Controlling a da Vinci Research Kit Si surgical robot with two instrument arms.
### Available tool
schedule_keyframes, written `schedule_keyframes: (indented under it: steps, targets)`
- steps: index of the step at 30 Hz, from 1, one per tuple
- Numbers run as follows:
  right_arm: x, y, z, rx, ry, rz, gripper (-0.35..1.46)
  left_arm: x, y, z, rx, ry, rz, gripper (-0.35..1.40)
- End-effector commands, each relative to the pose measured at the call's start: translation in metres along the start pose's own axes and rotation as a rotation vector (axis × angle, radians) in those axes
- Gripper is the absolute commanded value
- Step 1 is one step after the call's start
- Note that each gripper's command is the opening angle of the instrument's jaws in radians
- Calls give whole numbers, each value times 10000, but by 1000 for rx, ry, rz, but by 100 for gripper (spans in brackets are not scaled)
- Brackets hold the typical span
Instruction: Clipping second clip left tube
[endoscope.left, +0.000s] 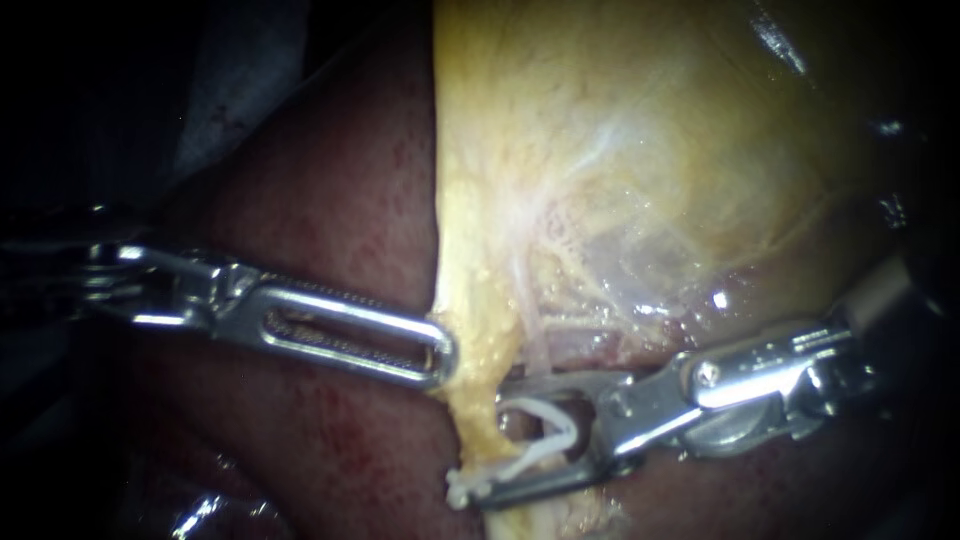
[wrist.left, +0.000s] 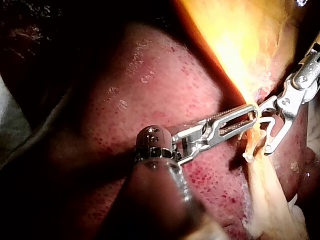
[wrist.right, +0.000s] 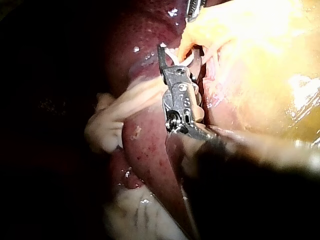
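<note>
The left instrument (endoscope.left: 440, 350) reaches across the dark red liver (endoscope.left: 340, 200), its slotted jaws closed together on the yellow edge of the gallbladder (endoscope.left: 620, 150). The right instrument (endoscope.left: 495, 440) sits just beside it, jaws spread wide and carrying an open white clip (endoscope.left: 540, 435) between them. A pale tube (wrist.left: 265, 190) runs down from the gallbladder through the clip's open legs, which are not yet pressed closed.

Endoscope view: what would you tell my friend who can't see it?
The right instrument, coming from the right, holds an open white clip in its pincer around a yellowish strand hanging below the yellow tissue. The left instrument touches that tissue's edge, over dark red liver.
</note>
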Motion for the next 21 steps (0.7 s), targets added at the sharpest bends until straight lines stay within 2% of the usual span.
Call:
schedule_keyframes:
  steps: [1, 15, 19, 21]
  targets:
    - [0, 1, 1, 2, 0, 4, 46, 0, 0, 0, 0, 0, 0, -35]
    - [-2, 3, 9, 15, -7, 11, 39, 0, 1, 2, -1, 0, 0, -35]
    - [-2, 5, 11, 16, -7, 22, 29, 0, 1, 3, -2, -1, 1, -35]
    - [-2, 6, 11, 18, -8, 32, 17, 0, 1, 3, -2, -1, 1, -35]
